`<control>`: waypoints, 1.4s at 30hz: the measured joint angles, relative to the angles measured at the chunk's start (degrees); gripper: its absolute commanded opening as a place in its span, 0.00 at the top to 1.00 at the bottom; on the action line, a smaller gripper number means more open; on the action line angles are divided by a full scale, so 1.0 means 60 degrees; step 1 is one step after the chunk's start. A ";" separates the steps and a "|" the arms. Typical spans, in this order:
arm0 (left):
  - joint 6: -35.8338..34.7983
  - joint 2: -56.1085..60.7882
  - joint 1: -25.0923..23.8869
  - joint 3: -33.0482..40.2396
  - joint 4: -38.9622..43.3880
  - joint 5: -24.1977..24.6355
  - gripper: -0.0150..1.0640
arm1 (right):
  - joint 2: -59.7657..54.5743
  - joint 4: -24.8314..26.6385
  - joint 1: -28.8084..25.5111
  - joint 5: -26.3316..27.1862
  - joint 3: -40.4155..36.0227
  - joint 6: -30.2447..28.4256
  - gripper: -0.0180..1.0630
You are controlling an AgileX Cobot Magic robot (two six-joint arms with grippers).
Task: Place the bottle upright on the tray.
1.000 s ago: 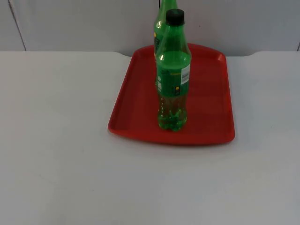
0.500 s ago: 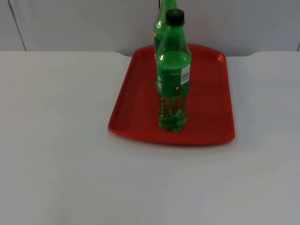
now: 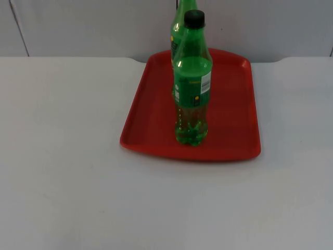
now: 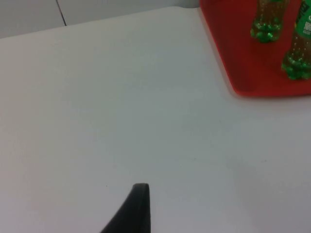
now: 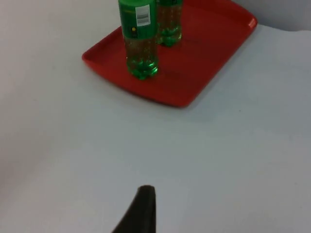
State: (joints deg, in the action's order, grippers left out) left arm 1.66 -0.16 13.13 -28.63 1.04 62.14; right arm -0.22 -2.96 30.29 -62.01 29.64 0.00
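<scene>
Both bottles, the near bottle (image 3: 192, 78) and the far bottle (image 3: 182, 21) at its 12 o'clock, stand upright on the red tray (image 3: 237, 130), so the job looks finished, with the left hand (image 4: 138, 204) and right hand (image 5: 143, 206) waiting over bare counter (image 3: 62, 156), their spread impossible to tell.

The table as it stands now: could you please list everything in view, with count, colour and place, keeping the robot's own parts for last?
Front bottle: one, green with a black cap and a label, standing upright on the tray near its front edge.
Rear bottle: one, green, upright on the tray right behind the front one, mostly hidden by it from the top; its base shows in the right wrist view.
Tray: one, red, rectangular, flat on the table, toward the far middle.
Table: one, white, ending at the wall.
Partition wall: one, grey, behind the table.
Left gripper: one black fingertip, over bare table apart from the tray, waiting.
Right gripper: one black fingertip, over bare table short of the tray, waiting.
</scene>
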 measured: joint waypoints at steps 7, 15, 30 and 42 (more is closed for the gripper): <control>0.0000 0.0000 0.0000 0.0000 0.0000 0.0000 0.01 | 0.0000 0.0255 0.0000 0.0000 0.0000 -0.0316 0.18; 0.0000 0.0000 0.0000 0.0000 0.0000 0.0000 0.01 | 0.0000 0.0381 0.0000 0.0000 0.0000 -0.0461 0.18; 0.0000 0.0000 0.0000 0.0000 0.0000 0.0000 0.01 | 0.0000 0.0339 0.0000 0.0000 0.0000 -0.0439 0.01; 0.0000 0.0000 0.0000 0.0000 0.0000 0.0000 0.01 | 0.0000 0.0330 0.0000 0.0000 0.0000 -0.0423 0.01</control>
State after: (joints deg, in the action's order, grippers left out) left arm 1.66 -0.16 13.13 -28.63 1.04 62.14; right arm -0.22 -0.98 30.29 -62.01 29.64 -2.54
